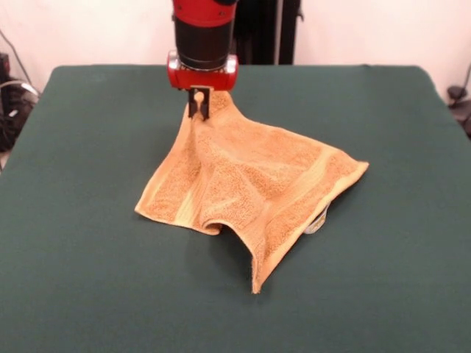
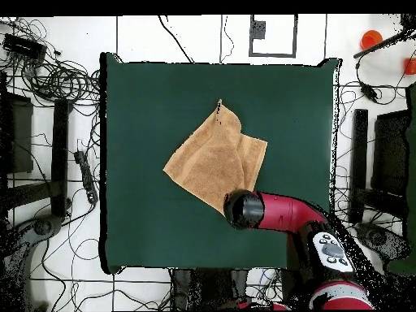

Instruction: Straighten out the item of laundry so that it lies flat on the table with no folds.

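The golden-orange towel [image 1: 250, 180] lies on the dark green table [image 1: 88, 257] near its middle, with paler bands near its edges and a small tag [image 1: 318, 220] at its right side. My gripper [image 1: 199, 108] is shut on the towel's far corner and lifts it, so the cloth rises in a tent toward the fingers. The near edge curls into a fold and runs to a point at the front. In the overhead view the towel [image 2: 213, 158] spreads up and left from my arm's end [image 2: 243, 209], which hides the gripped corner.
The red and black arm [image 2: 284, 215] reaches in from the table's bottom right in the overhead view. Cables and stands [image 2: 57, 81] lie on the floor around the table.
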